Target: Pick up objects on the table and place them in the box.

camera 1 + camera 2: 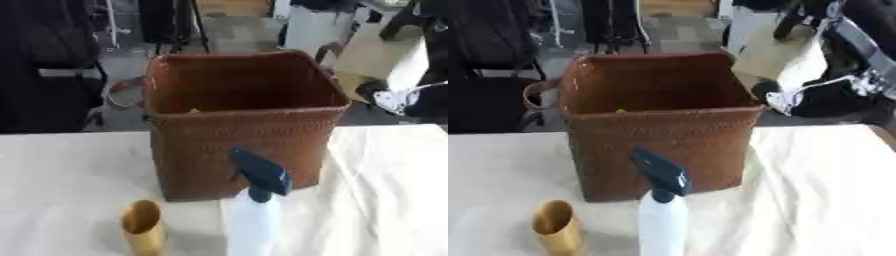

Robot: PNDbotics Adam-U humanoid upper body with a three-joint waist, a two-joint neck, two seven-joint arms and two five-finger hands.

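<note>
- Basket (245, 145): a brown woven box with an open top, standing upright on the counter (61, 170) at mid-scene; a loop handle shows on each of its two side walls.
- Basket interior: mostly dark and in shadow; a small yellow-green speck (193, 110) shows just inside the near wall, too small to identify.
- Spray bottle (661, 220): a white body with a dark blue trigger head (661, 171), standing upright on the counter just in front of the basket's near wall; the head overlaps the wall in both views, and contact between them cannot be judged.
- Cup (143, 227): a tan, cylindrical vessel with its open mouth upward, standing on the counter to the left of the spray bottle and apart from it, near the lower edge of the view.
- Counter surface: covered by a white cloth (815, 190), which lies in soft creases to the right of the basket.
- Robot hands: a robot gripper shows at the upper right, beyond the basket, in both views; the state of its fingers cannot be told.
- Background: dark chairs and stand legs on a grey floor beyond the counter's far edge.
</note>
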